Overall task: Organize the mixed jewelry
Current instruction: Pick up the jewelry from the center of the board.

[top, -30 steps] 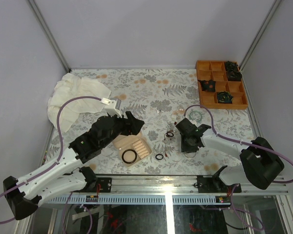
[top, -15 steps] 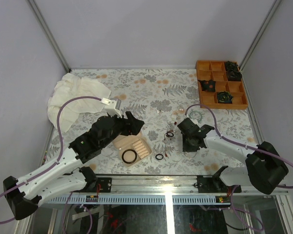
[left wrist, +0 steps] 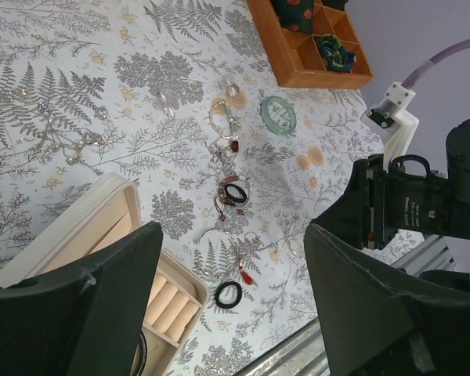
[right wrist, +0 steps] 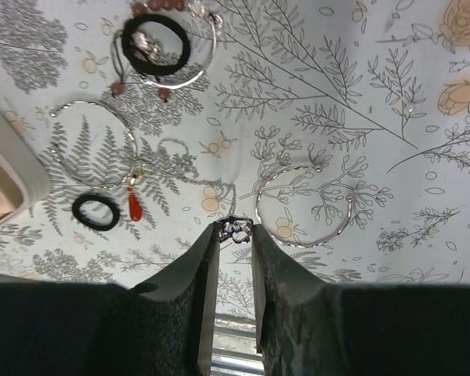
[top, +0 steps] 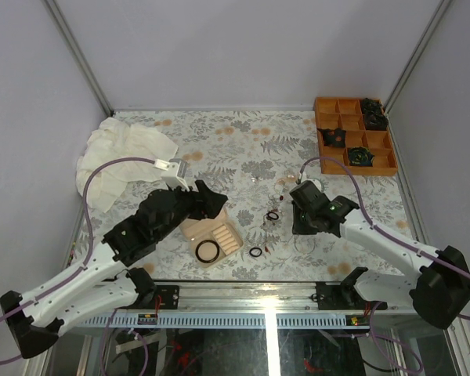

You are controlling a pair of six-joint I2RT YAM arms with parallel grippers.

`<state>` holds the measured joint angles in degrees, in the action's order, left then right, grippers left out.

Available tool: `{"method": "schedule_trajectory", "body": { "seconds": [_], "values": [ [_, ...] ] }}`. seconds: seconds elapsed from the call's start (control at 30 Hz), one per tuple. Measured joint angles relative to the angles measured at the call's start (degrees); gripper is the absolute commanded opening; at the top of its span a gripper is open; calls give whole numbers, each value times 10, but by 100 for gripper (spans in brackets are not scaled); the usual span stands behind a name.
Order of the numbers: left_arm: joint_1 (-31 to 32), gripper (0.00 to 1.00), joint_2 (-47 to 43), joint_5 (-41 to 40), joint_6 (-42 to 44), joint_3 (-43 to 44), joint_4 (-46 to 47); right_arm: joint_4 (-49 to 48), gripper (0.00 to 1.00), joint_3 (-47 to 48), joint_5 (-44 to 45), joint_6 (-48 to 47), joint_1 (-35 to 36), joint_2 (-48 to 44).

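- Jaws of the right gripper [right wrist: 235,235] are clamped tip-to-tip on a tiny piece [right wrist: 236,229], a narrow pinch that suits its size; a silver hoop [right wrist: 304,206] lies at its 3 o'clock.
- Jaws of the left gripper [left wrist: 231,235] stand wide apart and empty above the box [left wrist: 94,223], probably on standby.
- The loose jewelry [top: 268,222] lies at the box's 3 o'clock.

The right gripper [right wrist: 236,228] has its jaws drawn nearly together over the fern-printed worktop [right wrist: 392,117], nipping a tiny dark sparkly piece [right wrist: 236,233] at their tips. An open silvery hoop [right wrist: 258,210] lies just beside it. Further left, a small black ring [right wrist: 76,211] sits near a red drop earring [right wrist: 133,207]. Beyond them is a larger black ring [right wrist: 155,70], and a beige box corner [right wrist: 4,176] shows at the edge.
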<state>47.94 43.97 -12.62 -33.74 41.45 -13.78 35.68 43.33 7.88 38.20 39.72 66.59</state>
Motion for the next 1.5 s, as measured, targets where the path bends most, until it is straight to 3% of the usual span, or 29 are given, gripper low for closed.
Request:
{"method": "schedule_trajectory", "body": {
  "seconds": [0.73,1.5],
  "values": [
    [0,73,-113,-11,-31,0,-73,72,17,221,22,-31,73,41],
    [0,73,-146,-35,-44,-2,-110,111,17,402,47,-57,125,140]
  ]
}}
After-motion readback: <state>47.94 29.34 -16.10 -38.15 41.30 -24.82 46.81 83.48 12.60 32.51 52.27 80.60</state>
